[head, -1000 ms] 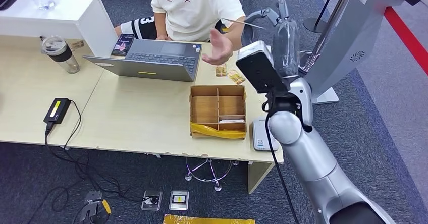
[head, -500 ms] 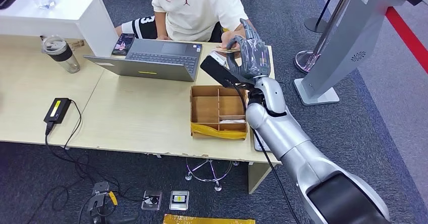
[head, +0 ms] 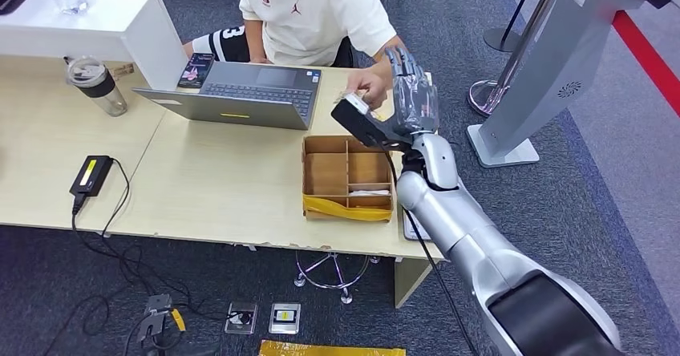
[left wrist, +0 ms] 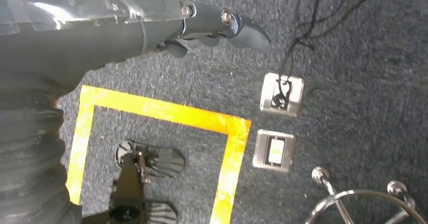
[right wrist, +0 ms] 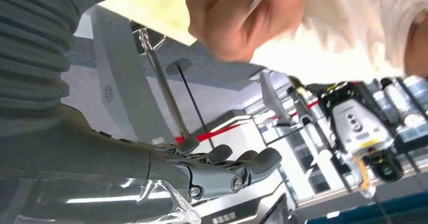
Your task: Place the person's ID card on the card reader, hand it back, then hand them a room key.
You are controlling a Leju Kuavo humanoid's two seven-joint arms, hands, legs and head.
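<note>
Hand raised to the person at the far right of the bench

Right hand (head: 410,87) is lifted above the bench's (head: 216,188) far right corner, fingers (head: 401,61) extended and apart, grasping nothing — the right wrist view shows them straight with open air beyond. The person's hand (head: 370,85) sits just beside it, pinching a thin light card (head: 353,96) at its edge; whether this is the ID card cannot be told. In the right wrist view the person's hand (right wrist: 242,17) is blurred and close above the robot's fingers (right wrist: 237,171), apart from them.

Near the bench's right edge stands a brown divided box (head: 346,176) with yellow tape along its near wall; a pale flat item lies in its near right compartment. Between the box and the right edge, a white card reader (head: 410,226) is largely hidden by the silver forearm. A grey laptop (head: 240,93) lies open along the far edge in front of the person, a phone (head: 195,70) beside it. A lidded tumbler (head: 95,86) stands toward the far left, and a black power adapter (head: 90,174) lies near the near left edge.

Left hand (left wrist: 121,22) hangs over the carpet — its fingers (left wrist: 237,27) curve loosely and hold nothing, above a yellow taped rectangle (left wrist: 166,115) and two floor sockets (left wrist: 281,94).
</note>
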